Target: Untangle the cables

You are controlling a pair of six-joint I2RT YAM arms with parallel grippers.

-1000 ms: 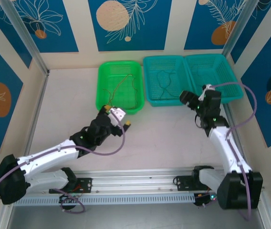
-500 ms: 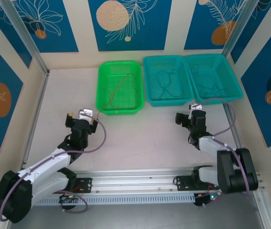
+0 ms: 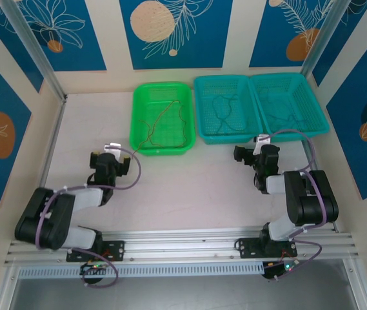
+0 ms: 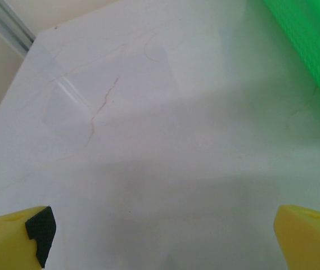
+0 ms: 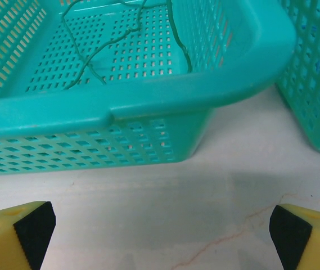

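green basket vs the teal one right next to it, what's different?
Colour: the green basket is bright green, the teal basket is teal. Contents: the green basket holds a red-brown wire, the teal basket a teal-green wire. Place: the green basket ends the row on the left; the teal basket is in the middle, with a second teal basket on its right. Shared: rectangular, perforated, one wire each.

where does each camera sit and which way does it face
top external: high behind left arm and right arm, looking down on table
left wrist: low, facing bare table beside green basket; left gripper at bottom
right wrist: low, facing middle teal basket, teal-green cable inside; right gripper at bottom
shared: top external also shows both baskets
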